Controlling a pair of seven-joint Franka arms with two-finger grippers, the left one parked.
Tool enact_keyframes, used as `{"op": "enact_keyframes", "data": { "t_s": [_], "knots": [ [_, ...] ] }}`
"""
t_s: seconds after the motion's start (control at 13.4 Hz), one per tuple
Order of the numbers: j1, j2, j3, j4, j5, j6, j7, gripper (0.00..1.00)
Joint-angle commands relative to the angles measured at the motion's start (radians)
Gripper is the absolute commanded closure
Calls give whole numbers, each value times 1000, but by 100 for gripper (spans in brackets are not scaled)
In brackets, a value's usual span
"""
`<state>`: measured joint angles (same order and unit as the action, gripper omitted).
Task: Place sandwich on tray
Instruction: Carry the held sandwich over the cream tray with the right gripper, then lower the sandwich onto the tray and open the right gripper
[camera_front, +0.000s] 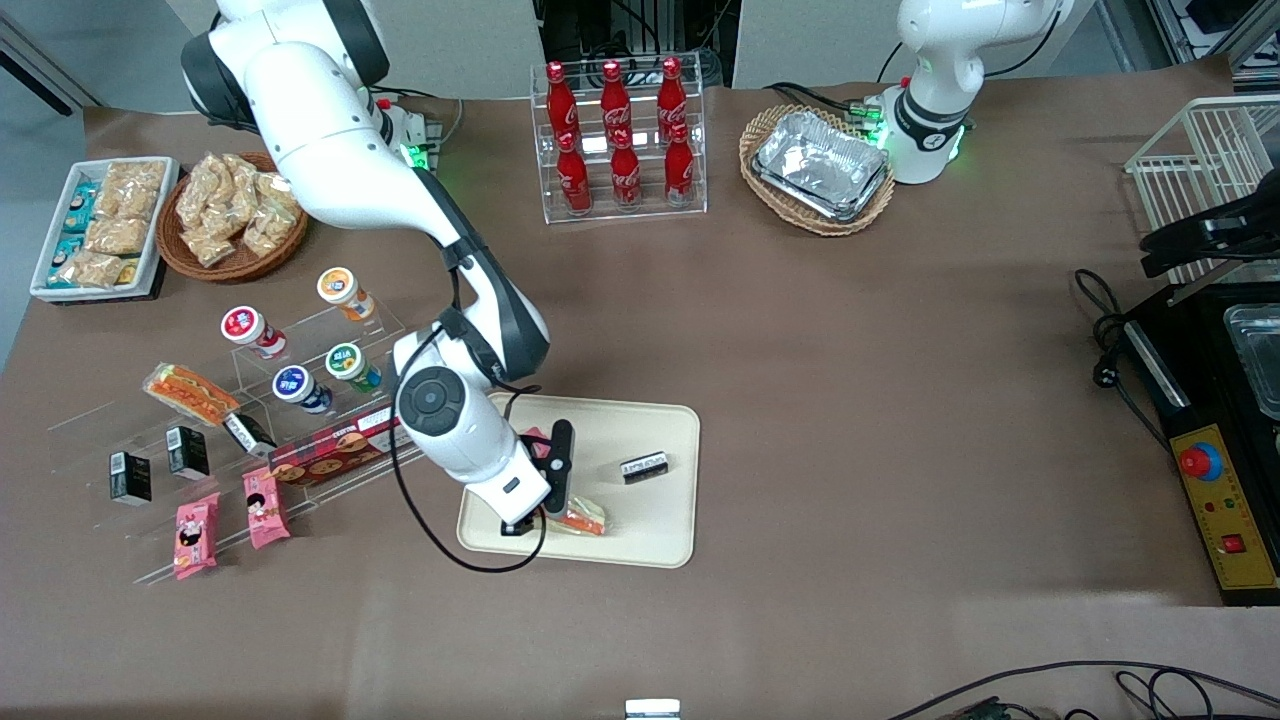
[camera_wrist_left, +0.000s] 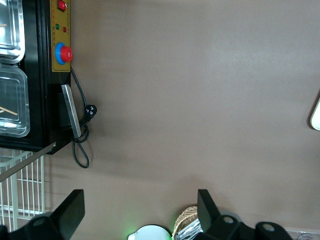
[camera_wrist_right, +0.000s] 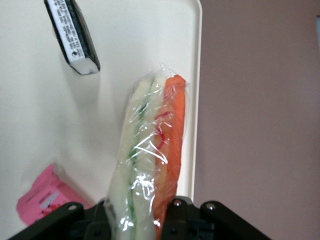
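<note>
Right gripper (camera_front: 555, 505) sits low over the large flat cream-beige tray (camera_front: 660, 540), fingers closed on one end of the long clear-wrapped sandwich (camera_wrist_right: 150, 150). Sandwich's long axis runs straight out from the gripper, along the tray rim nearest the front camera, inside it. Black-and-white wrapped bar (camera_wrist_right: 72, 35) lies apart, also on tray

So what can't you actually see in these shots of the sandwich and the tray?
- Sandwich: front view, mostly hidden by the arm; right wrist view, its lower end cut off by the pincer over the tray.
- Whether the sandwich rests on the tray: not clear in either view.
- Pink pack: partly hidden by the pincer body.
- Small black pack: print too small to read.
</note>
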<state>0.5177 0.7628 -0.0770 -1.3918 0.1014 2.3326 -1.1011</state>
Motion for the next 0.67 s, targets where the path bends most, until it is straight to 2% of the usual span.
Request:
{"op": "enact_keyframes", "data": {
  "t_s": [0.0,0.45,0.6],
  "knots": [
    [8,58,-1,-6,6,80,-3,100],
    [16,84,-4,-15,4,100,-2,100],
    [16,81,-4,-15,6,99,0,46]
  ]
}}
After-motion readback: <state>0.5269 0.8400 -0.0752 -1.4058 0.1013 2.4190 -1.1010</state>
